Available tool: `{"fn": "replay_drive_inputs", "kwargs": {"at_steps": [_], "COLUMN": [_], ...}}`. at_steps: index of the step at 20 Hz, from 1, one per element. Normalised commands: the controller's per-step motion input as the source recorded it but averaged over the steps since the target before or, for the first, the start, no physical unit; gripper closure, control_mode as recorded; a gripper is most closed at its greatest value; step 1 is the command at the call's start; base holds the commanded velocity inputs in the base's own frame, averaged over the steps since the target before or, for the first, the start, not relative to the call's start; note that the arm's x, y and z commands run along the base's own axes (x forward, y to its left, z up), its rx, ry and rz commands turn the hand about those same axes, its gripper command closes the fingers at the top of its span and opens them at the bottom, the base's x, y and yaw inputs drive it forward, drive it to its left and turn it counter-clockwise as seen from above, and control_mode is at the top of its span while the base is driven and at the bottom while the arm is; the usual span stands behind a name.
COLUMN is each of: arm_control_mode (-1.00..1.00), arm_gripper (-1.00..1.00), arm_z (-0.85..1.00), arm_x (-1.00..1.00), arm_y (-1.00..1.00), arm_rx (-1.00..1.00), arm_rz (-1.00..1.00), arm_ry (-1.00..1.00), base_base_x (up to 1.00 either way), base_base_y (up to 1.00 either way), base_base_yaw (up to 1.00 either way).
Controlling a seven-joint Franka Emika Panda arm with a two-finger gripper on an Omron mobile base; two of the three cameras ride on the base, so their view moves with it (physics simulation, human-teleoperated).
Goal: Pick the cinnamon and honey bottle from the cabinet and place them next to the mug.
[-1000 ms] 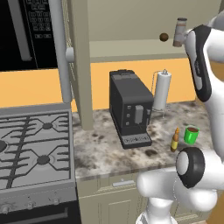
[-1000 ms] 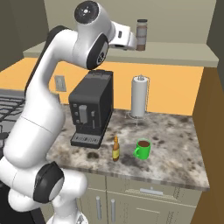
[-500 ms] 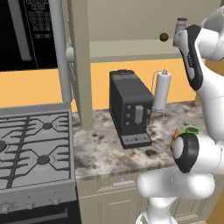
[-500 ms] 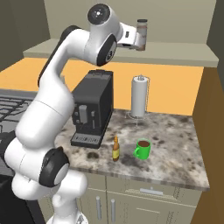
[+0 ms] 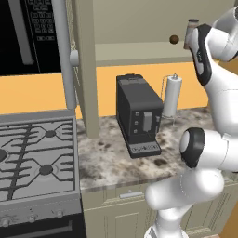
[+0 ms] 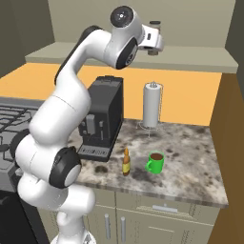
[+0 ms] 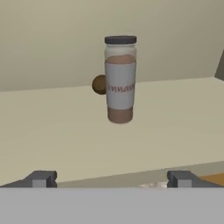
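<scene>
Spread-fingered gripper [image 7: 111, 179] facing cinnamon [image 7: 120, 78] on cabinet [image 7: 65, 127] shelf.
Upright glass cylinder, dark lid, pale label (brown ball [image 7: 99, 84] just behind), untouched; flat beige shelf.

orange wall [image 6: 190, 97] behind a speckled stone counter [image 6: 190, 157] (beige drawers below), gas stove [image 5: 37, 153] at the left.

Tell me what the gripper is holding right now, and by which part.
Nothing. The gripper is open and empty; the cinnamon stands on the cabinet shelf ahead of the fingertips, untouched.

Cinnamon [image 7: 120, 78]: clear glass, paper label; cabinet [image 7: 52, 127] matt beige.
</scene>
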Motion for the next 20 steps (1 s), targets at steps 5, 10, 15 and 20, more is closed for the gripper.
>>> {"fn": "replay_drive_inputs", "kwargs": {"at_steps": [5, 10, 15, 20], "arm_control_mode": [-1.0, -1.0, -1.0, -1.0], "arm_gripper": [-1.0, -1.0, -1.0, -1.0], "arm_z": [0.0, 0.0, 0.0, -0.02], "arm_x": [0.42, 0.31, 0.21, 0.09], "arm_y": [0.0, -0.01, -0.09, -0.1], "arm_rx": [0.0, 0.0, 0.0, 0.0], "arm_rz": [0.0, 0.0, 0.0, 0.0], "arm_ry": [0.0, 0.0, 0.0, 0.0], "base_base_x": [0.0, 0.0, 0.0, 0.0], "base_base_y": [0.0, 0.0, 0.0, 0.0], "base_base_yaw": [0.0, 0.0, 0.0, 0.0]}}
